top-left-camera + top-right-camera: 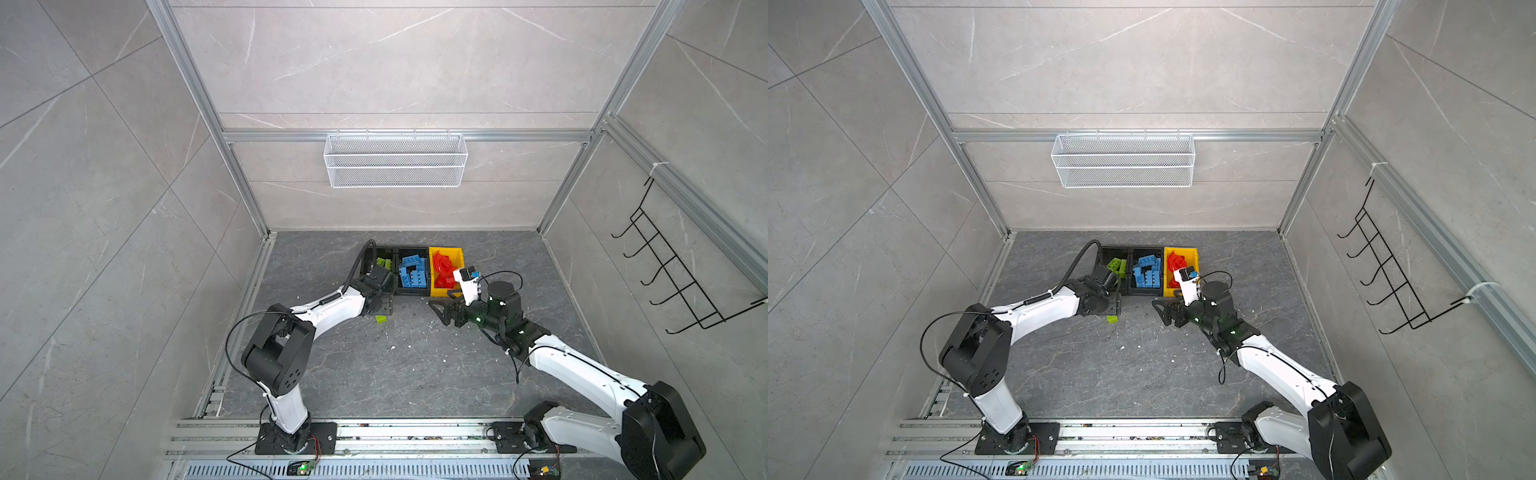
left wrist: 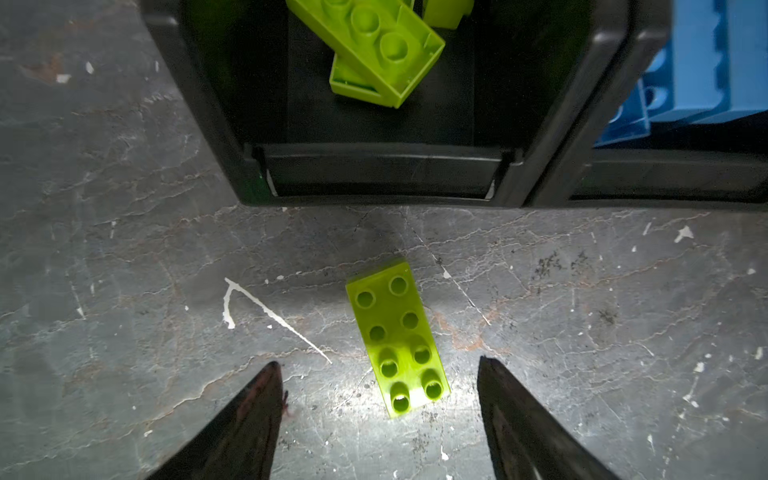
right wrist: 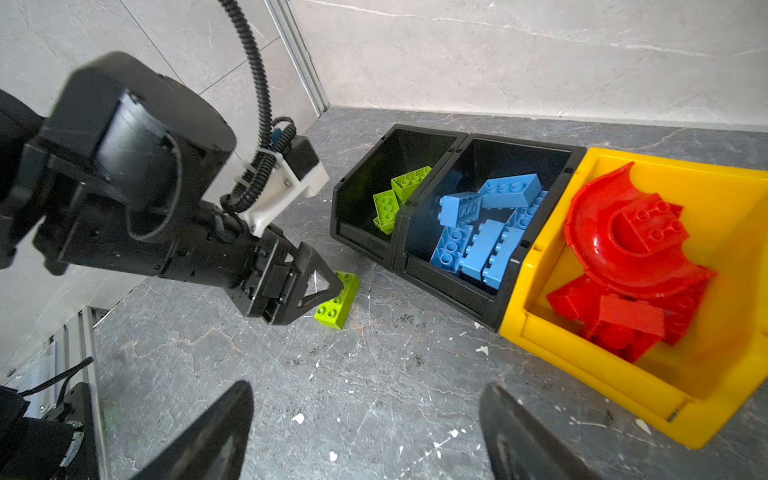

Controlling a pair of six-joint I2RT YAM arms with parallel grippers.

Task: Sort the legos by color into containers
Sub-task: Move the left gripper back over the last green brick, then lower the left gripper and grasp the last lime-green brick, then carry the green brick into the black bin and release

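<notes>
Pale grey veined panels [image 1: 395, 62] are enclosing the cell, framed by aluminium rails [image 1: 270, 136]. A white wire mesh basket [image 1: 395, 160] is hanging on the far wall and a black hook rack [image 1: 665, 274] on the right one. The dark marbled counter [image 1: 415, 374] is showing white flecks.

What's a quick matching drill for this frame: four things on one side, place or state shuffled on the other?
Column A
1. loose lime brick
2. blue bricks
3. red bricks
4. left pincer

Column B
a. in the yellow bin
b. on the table, outside every bin
c. open, over the loose lime brick
d. in the middle black bin

Pairs: 1-b, 2-d, 3-a, 4-c
</notes>
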